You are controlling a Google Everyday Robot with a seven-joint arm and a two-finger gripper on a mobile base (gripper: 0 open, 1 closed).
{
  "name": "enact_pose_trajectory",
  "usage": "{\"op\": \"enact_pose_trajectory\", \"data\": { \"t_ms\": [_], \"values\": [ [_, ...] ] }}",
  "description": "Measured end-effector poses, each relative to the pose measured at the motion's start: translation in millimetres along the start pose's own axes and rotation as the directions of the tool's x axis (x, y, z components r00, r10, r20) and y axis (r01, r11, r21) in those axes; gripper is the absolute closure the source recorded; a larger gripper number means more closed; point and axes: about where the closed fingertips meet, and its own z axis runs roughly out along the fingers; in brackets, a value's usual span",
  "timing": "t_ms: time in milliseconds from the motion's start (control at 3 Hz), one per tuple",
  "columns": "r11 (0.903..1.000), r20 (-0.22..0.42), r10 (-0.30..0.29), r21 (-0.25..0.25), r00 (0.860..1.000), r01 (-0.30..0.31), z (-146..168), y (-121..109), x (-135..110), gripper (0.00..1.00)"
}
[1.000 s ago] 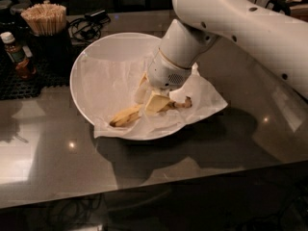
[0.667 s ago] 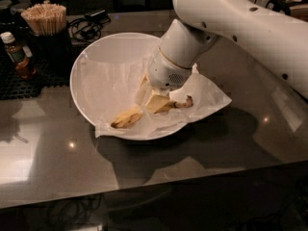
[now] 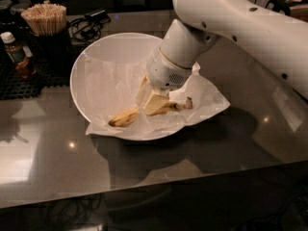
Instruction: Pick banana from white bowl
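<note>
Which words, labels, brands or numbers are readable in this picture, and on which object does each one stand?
None can be read.
Small bottle at the left: its label is too blurred to read.
Gripper, down in the white bowl at the banana: no marking visible.

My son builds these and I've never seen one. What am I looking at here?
The white tube is a robot's one arm, reaching in from the picture's right. Its gripper, the pincer at its tip, is down in the white bowl, right on the banana, which lies on crinkled paper. Whether it grips the banana I cannot tell. One camera looks down at the dark table; its mounting is unknown. Beyond the bowl stand a cup of wooden sticks and a small bottle.
</note>
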Motion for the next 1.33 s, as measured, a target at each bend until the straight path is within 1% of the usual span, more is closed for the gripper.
{"op": "enact_pose_trajectory", "data": {
  "t_ms": [333,667,1000,1333],
  "values": [
    [1.0,-0.001,0.0,0.0,1.0,0.0,-0.4,0.0,0.1,0.81],
    [1.0,-0.002,0.0,0.0,1.0,0.0,-0.9,0.0,0.2,0.59],
    [1.0,-0.005,0.0,0.002,1.0,0.0,-2.4,0.2,0.4,0.56],
    [1.0,-0.009,0.0,0.005,1.0,0.0,-4.4,0.5,0.3,0.57]
  ]
}}
